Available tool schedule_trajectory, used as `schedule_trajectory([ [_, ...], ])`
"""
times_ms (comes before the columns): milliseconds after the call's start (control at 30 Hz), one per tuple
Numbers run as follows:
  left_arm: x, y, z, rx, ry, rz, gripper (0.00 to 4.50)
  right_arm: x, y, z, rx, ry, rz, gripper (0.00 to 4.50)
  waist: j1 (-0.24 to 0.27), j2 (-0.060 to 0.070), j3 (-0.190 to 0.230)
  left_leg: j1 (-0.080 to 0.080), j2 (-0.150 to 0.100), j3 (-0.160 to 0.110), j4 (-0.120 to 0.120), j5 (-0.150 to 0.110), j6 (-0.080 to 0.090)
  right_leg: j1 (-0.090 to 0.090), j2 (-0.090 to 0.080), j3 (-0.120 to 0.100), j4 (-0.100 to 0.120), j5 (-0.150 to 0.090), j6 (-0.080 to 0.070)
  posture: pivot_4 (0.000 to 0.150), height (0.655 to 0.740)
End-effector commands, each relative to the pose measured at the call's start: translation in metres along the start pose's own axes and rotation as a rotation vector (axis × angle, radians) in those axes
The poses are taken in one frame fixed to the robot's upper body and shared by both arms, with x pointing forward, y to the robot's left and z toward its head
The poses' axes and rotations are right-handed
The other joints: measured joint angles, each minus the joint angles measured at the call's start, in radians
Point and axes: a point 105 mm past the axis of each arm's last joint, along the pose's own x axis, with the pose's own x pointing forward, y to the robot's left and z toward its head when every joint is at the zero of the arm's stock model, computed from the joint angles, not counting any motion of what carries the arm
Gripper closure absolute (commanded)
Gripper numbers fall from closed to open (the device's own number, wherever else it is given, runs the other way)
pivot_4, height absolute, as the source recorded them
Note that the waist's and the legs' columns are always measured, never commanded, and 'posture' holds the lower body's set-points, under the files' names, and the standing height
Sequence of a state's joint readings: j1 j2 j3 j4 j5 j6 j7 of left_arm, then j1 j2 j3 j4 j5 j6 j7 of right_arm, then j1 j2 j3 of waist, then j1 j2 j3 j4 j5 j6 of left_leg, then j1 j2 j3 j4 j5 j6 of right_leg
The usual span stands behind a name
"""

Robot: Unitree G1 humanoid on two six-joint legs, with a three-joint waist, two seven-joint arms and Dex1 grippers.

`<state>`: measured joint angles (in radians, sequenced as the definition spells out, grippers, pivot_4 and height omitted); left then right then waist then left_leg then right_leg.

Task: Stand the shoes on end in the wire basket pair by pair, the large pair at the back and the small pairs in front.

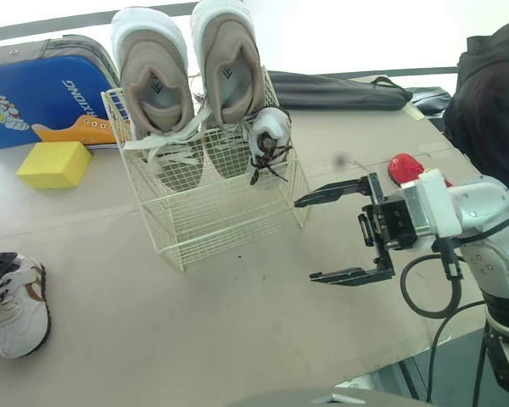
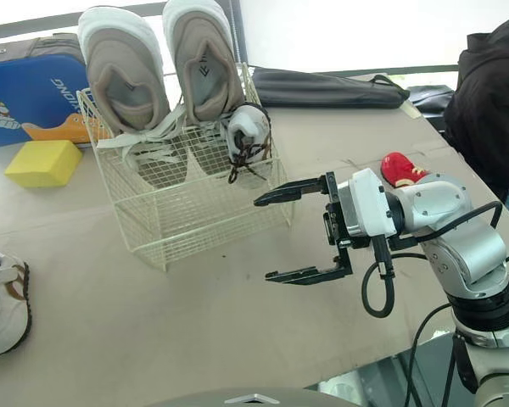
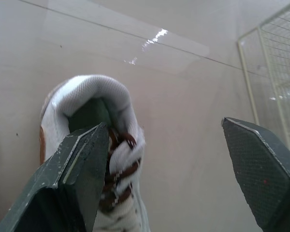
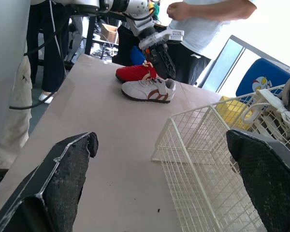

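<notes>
The cream wire basket [image 1: 229, 216] stands mid-table. Two large beige shoes [image 1: 153, 80] [image 1: 229, 68] stand on end along its back. A small white shoe with dark laces [image 1: 270, 136] sits upright at its front right. My right gripper [image 1: 304, 239] hangs open and empty just right of the basket. Another small white shoe with brown trim [image 1: 19, 305] lies at the table's left, beside a red shoe [image 4: 135, 72]. My left gripper [image 3: 164, 125] is open just above that white shoe [image 3: 99, 111], not touching it. A second red shoe [image 1: 405, 167] lies behind my right arm.
A yellow block [image 1: 55, 164] and a blue bag [image 1: 42, 93] sit left of and behind the basket. A black bag [image 1: 339, 89] lies along the far edge. A person in a dark jacket [image 1: 492, 93] stands at the right, and another person [image 4: 208, 24] beyond the left end.
</notes>
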<state>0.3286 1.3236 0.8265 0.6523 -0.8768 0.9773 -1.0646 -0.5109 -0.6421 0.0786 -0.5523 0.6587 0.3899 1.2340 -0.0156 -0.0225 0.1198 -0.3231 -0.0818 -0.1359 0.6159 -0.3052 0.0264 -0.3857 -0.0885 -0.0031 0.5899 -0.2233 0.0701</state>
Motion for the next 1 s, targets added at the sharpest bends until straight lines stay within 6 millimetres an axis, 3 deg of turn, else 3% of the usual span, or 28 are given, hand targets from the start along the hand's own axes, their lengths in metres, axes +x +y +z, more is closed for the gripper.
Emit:
schedule_trajectory([
  [33, -0.015, -0.004, 0.011, -0.001, -0.036, -0.023, 0.44, 0.000, 0.001, 0.009, -0.039, -0.015, -0.012, 0.07, 0.001, 0.000, 0.000, 0.000, 0.000, 0.000, 0.000, 0.000, 0.000, 0.000, 0.000, 0.000, 0.000, 0.000, 0.000, 0.150, 0.7400],
  [267, -0.021, 0.019, -0.015, 0.014, 0.063, 0.116, 0.44, 0.002, 0.000, 0.006, -0.036, -0.024, -0.021, 0.07, 0.005, 0.000, 0.000, 0.000, 0.000, 0.000, 0.000, 0.000, 0.000, 0.000, -0.002, 0.000, 0.000, 0.000, 0.000, 0.150, 0.7400],
  [500, 0.004, 0.047, -0.046, 0.010, 0.153, 0.214, 0.44, 0.000, -0.002, 0.007, -0.040, -0.016, -0.024, 0.07, 0.013, -0.001, 0.000, -0.001, -0.001, 0.000, 0.000, 0.000, 0.000, 0.000, -0.003, -0.001, 0.000, 0.000, 0.000, 0.150, 0.7400],
  [600, 0.021, 0.059, -0.070, -0.007, 0.245, 0.233, 1.18, 0.000, -0.004, 0.009, -0.044, -0.004, -0.022, 0.00, 0.019, 0.003, -0.003, -0.001, -0.001, -0.001, 0.000, 0.000, 0.000, 0.000, -0.003, -0.001, 0.001, 0.000, 0.000, 0.150, 0.7400],
  [633, 0.024, 0.058, -0.074, -0.014, 0.260, 0.214, 1.63, 0.000, -0.005, 0.009, -0.045, -0.001, -0.023, 0.00, 0.021, 0.006, -0.004, -0.001, -0.001, -0.001, 0.000, 0.000, 0.000, 0.000, -0.003, -0.001, 0.001, 0.000, 0.000, 0.150, 0.7400],
  [700, 0.031, 0.052, -0.074, -0.028, 0.239, 0.148, 2.61, -0.001, -0.004, 0.010, -0.043, 0.005, -0.026, 0.00, 0.028, 0.011, -0.007, 0.000, -0.001, 0.000, 0.000, 0.000, 0.000, 0.000, -0.004, -0.001, 0.001, 0.000, 0.000, 0.150, 0.7400],
  [833, 0.025, 0.035, -0.062, -0.078, 0.128, -0.005, 3.97, -0.003, -0.004, 0.010, -0.036, 0.017, -0.042, 0.00, 0.035, 0.012, -0.008, -0.001, -0.003, 0.000, 0.001, 0.000, 0.001, 0.000, -0.005, -0.002, 0.001, 0.000, 0.000, 0.150, 0.7400],
  [900, 0.011, 0.021, -0.048, -0.104, 0.039, -0.090, 4.18, -0.005, -0.004, 0.009, -0.032, 0.020, -0.058, 0.00, 0.033, 0.011, -0.009, -0.001, -0.003, -0.001, 0.001, 0.000, 0.001, 0.000, -0.005, -0.002, 0.001, 0.000, 0.000, 0.150, 0.7400],
  [1000, -0.007, -0.020, -0.021, -0.083, -0.107, -0.247, 4.32, -0.008, -0.004, 0.006, -0.019, 0.027, -0.086, 0.00, 0.023, -0.007, -0.005, -0.002, -0.001, -0.001, 0.002, -0.001, 0.001, -0.001, -0.005, -0.002, 0.001, 0.000, 0.000, 0.150, 0.7400],
])
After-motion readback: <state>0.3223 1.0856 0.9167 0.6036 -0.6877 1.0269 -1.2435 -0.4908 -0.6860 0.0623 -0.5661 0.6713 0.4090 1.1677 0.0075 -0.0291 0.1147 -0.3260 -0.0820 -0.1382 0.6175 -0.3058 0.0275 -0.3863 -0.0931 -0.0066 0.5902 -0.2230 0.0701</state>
